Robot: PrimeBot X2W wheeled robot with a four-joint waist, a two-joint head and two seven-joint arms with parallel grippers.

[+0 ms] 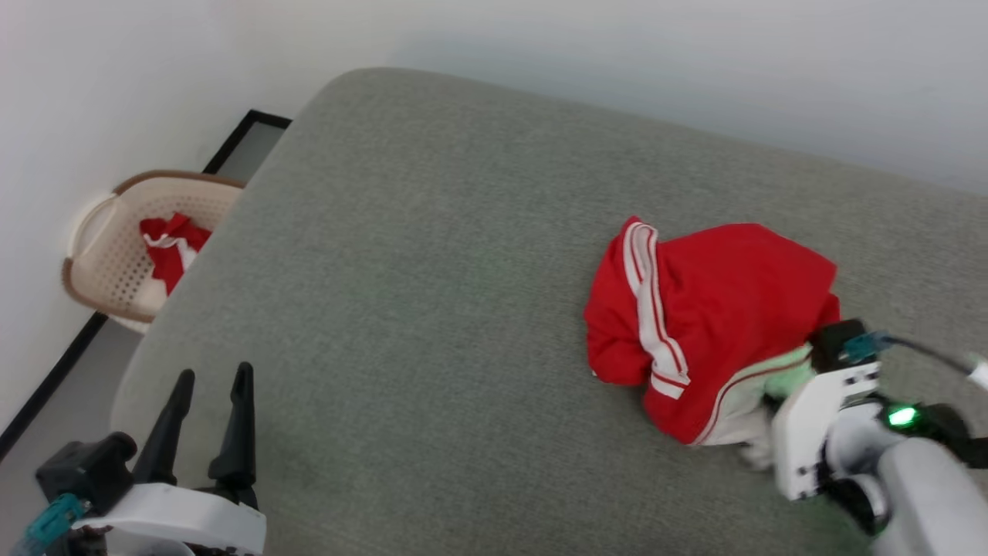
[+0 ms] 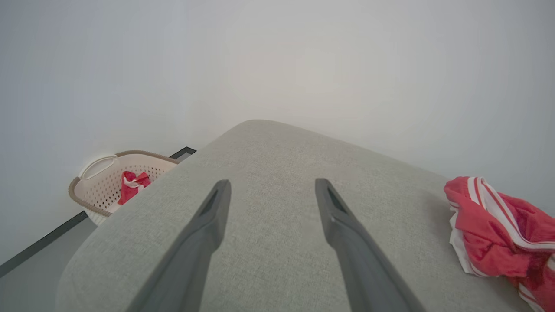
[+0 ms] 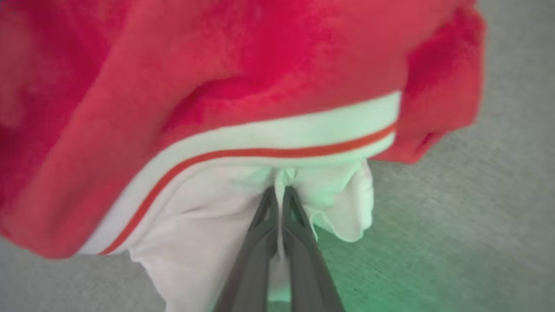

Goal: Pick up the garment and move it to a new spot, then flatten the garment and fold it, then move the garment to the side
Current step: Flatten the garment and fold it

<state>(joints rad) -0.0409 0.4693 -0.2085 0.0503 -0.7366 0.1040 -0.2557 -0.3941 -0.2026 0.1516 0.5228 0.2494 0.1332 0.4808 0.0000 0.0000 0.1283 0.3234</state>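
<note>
Pinching a fold of white sleeve cloth, the right gripper (image 3: 281,193) stands with fingers pressed together on the garment (image 1: 718,301), which lies bunched in a red heap on the right part of the grey upholstered surface (image 1: 432,309). The left gripper (image 1: 214,372) hovers well apart at the near left edge, fingers spread wide, empty. Past that edge a beige laundry basket (image 1: 116,270) holds another red cloth (image 1: 171,251). This looks like the pick-up step; next, the grip likely needs lifting clear of the surface and carrying to a new spot.
</note>
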